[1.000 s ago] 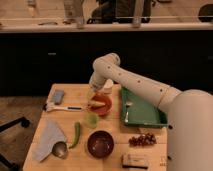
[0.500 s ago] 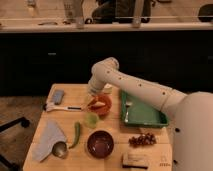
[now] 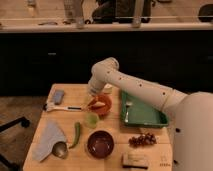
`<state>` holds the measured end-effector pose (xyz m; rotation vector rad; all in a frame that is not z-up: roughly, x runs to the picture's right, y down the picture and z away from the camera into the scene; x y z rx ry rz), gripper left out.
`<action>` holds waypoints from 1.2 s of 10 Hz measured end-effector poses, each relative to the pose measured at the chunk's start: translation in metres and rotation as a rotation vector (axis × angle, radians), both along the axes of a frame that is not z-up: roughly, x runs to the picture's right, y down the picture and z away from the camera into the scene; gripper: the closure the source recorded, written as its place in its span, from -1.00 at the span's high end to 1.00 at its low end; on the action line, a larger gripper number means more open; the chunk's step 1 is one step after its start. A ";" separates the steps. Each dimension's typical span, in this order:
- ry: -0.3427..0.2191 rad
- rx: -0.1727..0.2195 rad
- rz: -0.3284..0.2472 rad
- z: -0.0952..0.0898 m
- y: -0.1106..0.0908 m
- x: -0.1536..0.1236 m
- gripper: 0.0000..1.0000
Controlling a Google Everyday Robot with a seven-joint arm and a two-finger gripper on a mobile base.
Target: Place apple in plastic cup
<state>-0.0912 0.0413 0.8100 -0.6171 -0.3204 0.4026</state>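
My gripper [image 3: 98,102] hangs from the white arm and is held above the orange bowl [image 3: 105,112] at the middle of the wooden table. The apple does not show on its own; it is hidden at the bowl, under the gripper. The plastic cup [image 3: 91,120], small and light green, stands upright just in front of the orange bowl, a little left of and below the gripper. It looks empty.
A green tray [image 3: 147,119] holding a fork lies to the right. In front are a dark bowl [image 3: 100,143], a grape bunch [image 3: 142,140] and a wrapped bar [image 3: 135,159]. To the left are a green pepper [image 3: 76,134], a grey cloth [image 3: 48,139], a brush [image 3: 62,107] and a sponge [image 3: 58,96].
The wrist has shifted a little left over the orange bowl. Nothing on the table has moved.
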 end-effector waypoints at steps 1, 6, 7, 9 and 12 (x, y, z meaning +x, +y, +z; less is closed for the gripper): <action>0.000 0.000 0.000 0.000 0.000 0.000 -1.00; -0.022 0.023 0.005 -0.027 0.023 0.004 -1.00; -0.026 0.026 0.006 -0.031 0.026 0.004 -1.00; -0.041 0.029 0.003 -0.041 0.037 -0.001 -1.00; -0.052 0.012 -0.009 -0.044 0.052 -0.010 -1.00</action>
